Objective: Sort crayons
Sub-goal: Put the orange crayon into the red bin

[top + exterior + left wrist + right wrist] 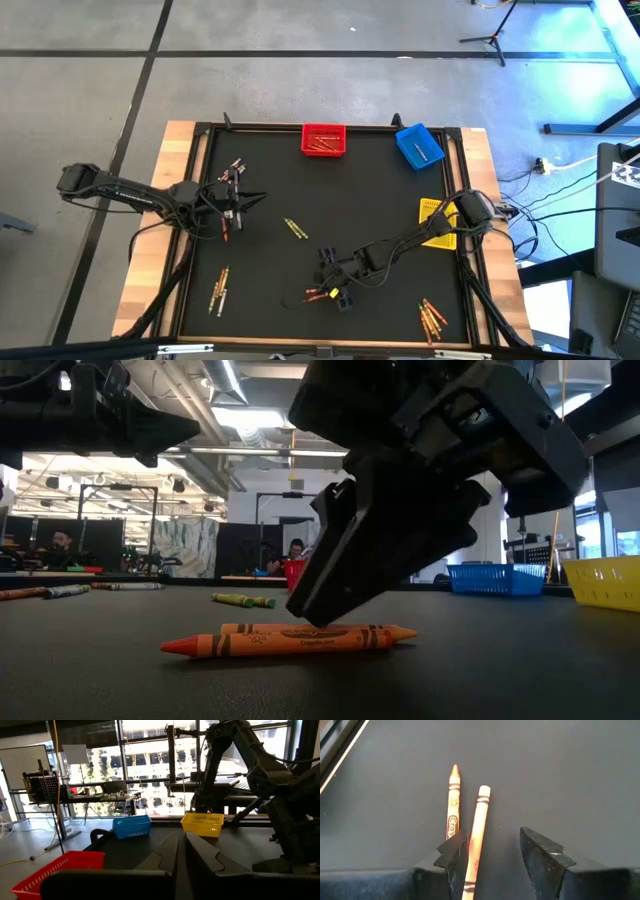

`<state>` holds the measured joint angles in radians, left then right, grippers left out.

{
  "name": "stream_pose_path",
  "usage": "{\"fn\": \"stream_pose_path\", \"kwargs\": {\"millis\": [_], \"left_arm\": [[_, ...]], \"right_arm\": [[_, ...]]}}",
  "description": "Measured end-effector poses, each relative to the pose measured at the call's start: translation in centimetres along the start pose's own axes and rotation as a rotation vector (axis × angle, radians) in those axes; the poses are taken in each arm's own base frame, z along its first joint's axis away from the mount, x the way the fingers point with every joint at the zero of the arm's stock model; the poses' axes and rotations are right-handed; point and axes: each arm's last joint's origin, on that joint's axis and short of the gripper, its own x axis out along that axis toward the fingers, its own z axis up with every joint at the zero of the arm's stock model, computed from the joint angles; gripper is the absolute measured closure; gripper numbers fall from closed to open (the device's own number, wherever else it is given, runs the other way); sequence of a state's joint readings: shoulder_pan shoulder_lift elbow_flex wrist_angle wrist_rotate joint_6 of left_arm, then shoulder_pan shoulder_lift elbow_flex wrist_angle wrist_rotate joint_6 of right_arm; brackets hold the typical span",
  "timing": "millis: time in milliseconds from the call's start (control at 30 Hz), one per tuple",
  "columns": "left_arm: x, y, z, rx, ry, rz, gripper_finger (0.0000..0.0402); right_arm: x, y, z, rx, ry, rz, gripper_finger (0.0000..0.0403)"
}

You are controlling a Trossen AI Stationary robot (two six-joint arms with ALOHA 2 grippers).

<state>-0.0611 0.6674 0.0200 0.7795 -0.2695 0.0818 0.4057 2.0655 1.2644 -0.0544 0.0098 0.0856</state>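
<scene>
Two orange crayons (pixel 479 827) lie flat, side by side on the desk (pixel 580 770), long axes parallel, pointing away from your right hand (pixel 492 857). That hand hangs open over them, gripping nothing, one finger (pixel 454 854) by the nearer crayon. Your left hand (pixel 180 865) waits closed and empty.

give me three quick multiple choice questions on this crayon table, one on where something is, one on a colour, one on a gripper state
1. Where does the right gripper hang?
A. over the red bin
B. low over two crayons near the table's front edge
C. off the table

2. What colour is the bin by the right arm's side of the table?
A. yellow
B. green
C. white

3. How do the right gripper's fingers stand?
A. shut on a crayon
B. apart, nothing clamped
C. hidden

Answers: 1 B, the high view shows it low above the orange crayon pair at the front. 2 A, that bin is yellow. 3 B, the right wrist view shows a clear gap, with one crayon lying by the inner edge of one finger.
</scene>
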Motion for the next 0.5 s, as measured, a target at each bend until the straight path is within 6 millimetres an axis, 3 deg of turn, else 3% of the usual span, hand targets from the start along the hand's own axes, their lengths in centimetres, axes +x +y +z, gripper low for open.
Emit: {"fn": "stream_pose_path", "kwargs": {"millis": [300,500], "left_arm": [[0.00,0.01,0.00,0.000,0.000,0.002,0.0376],[0.00,0.01,0.00,0.000,0.000,0.003,0.0376]], "right_arm": [[-0.09,-0.31,-0.59,-0.003,0.059,-0.093,0.0231],[-0.12,-0.32,-0.74,-0.005,0.077,-0.096,0.0285]]}}
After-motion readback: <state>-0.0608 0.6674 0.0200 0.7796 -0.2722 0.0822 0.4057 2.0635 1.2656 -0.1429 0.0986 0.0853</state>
